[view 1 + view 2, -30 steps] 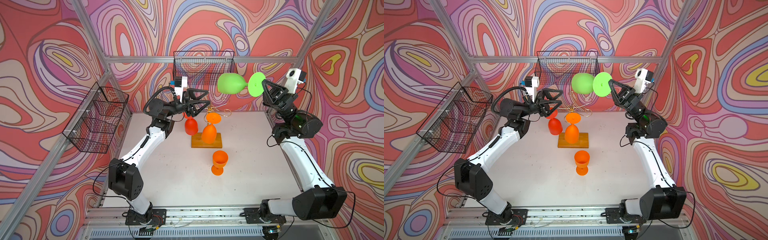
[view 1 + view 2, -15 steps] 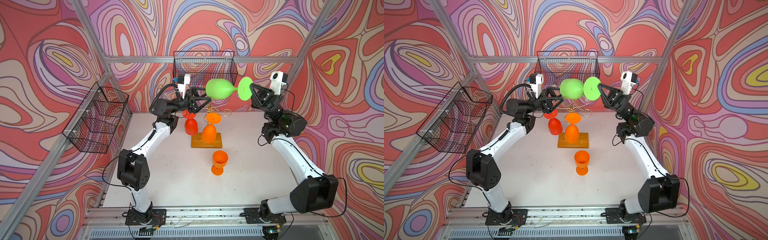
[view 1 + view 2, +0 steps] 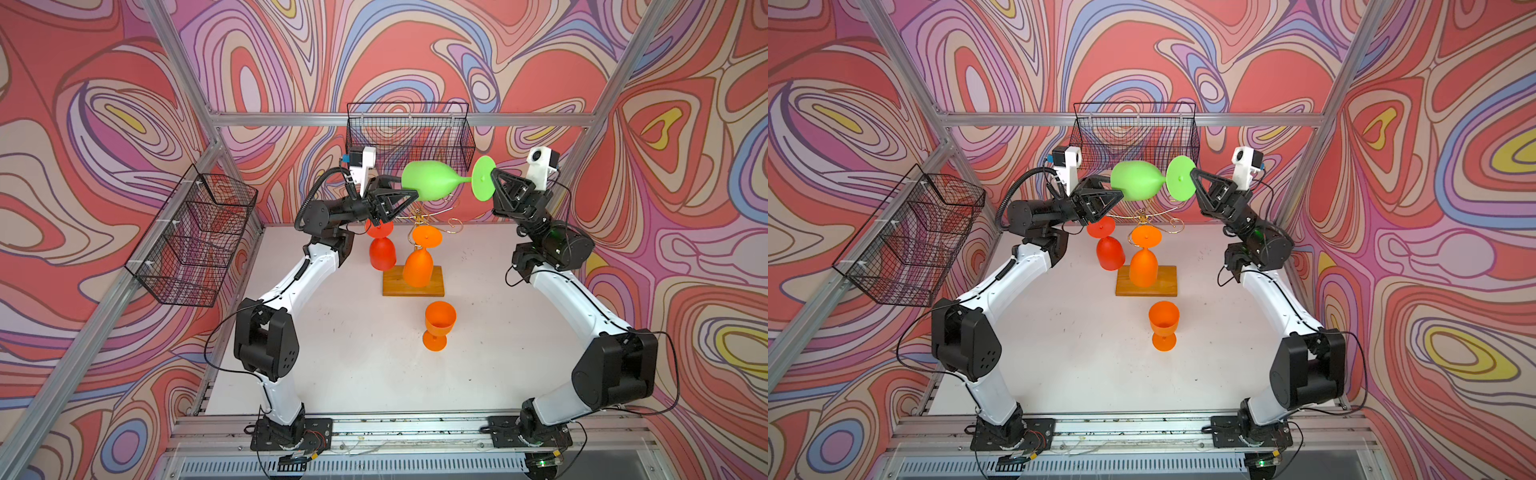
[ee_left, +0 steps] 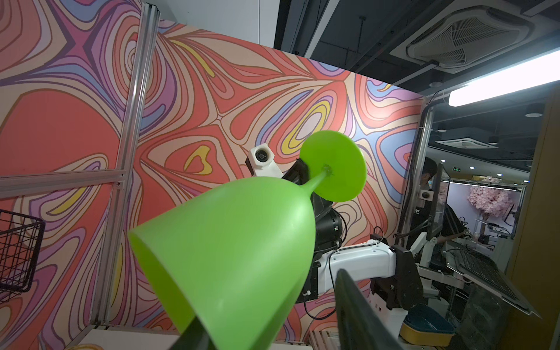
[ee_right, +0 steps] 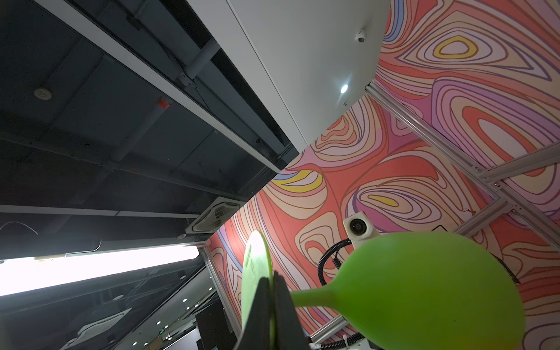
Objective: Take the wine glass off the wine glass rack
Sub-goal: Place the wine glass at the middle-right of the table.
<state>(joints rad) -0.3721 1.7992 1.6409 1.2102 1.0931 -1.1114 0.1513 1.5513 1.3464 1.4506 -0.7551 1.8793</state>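
The right tool is pinching the foot of the green wine glass, holding it sideways in the air above the rack. The left tool is straddling its bowl, partly open.

Nothing legible anywhere — the distant green sign is too small.

Green wine glass lies sideways in the air above the gold-wire, wood-based wine glass rack.

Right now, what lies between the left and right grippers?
The green wine glass, sideways in both top views: foot pinched in the right gripper, bowl inside the open left gripper.
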